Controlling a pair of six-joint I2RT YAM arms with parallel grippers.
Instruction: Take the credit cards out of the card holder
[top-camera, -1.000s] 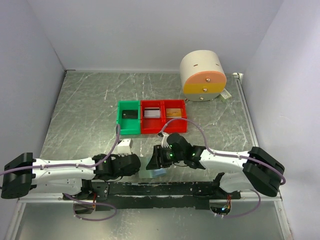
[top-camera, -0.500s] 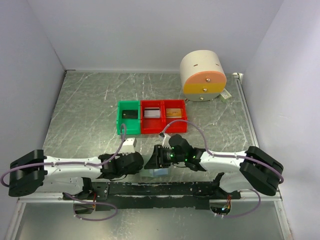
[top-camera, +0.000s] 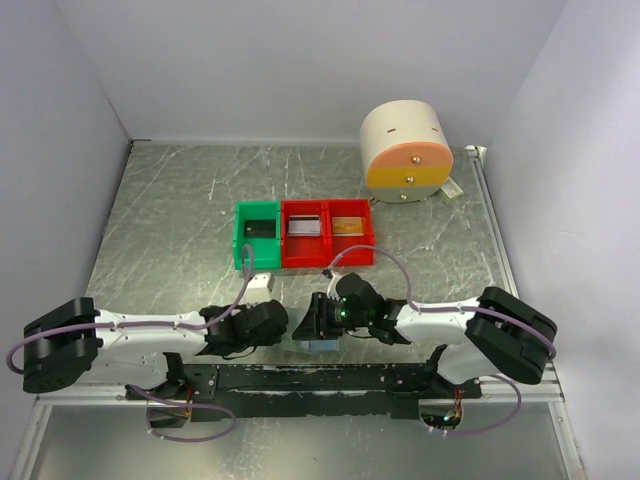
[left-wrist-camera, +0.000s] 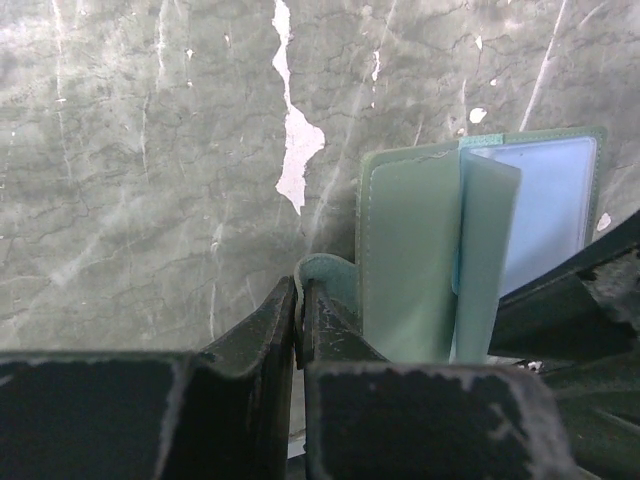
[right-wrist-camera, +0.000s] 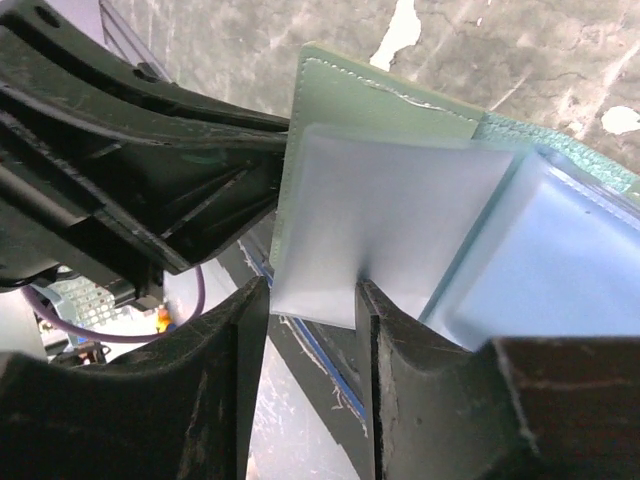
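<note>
The card holder (left-wrist-camera: 430, 250) is a pale blue-green soft sleeve lying spread on the marble table. My left gripper (left-wrist-camera: 300, 300) is shut on its curled corner flap. My right gripper (right-wrist-camera: 310, 292) stands open, and the lower edge of a translucent pocket leaf (right-wrist-camera: 380, 220) hangs between its fingers, touching the right one. From above, both grippers meet over the holder (top-camera: 319, 346) at the table's near edge. No card shows in the pockets. A gold-tan credit card (top-camera: 348, 225) lies in the right red bin.
A green bin (top-camera: 243, 240) and two joined red bins (top-camera: 327, 255) sit mid-table, holding flat items. A cream drum with an orange and yellow face (top-camera: 405, 150) stands back right. A black rail (top-camera: 320, 378) runs along the near edge. Walls close in on both sides.
The left arm has shifted slightly right, its gripper still shut at the holder. The right jaws have narrowed a little around the pocket leaf.
</note>
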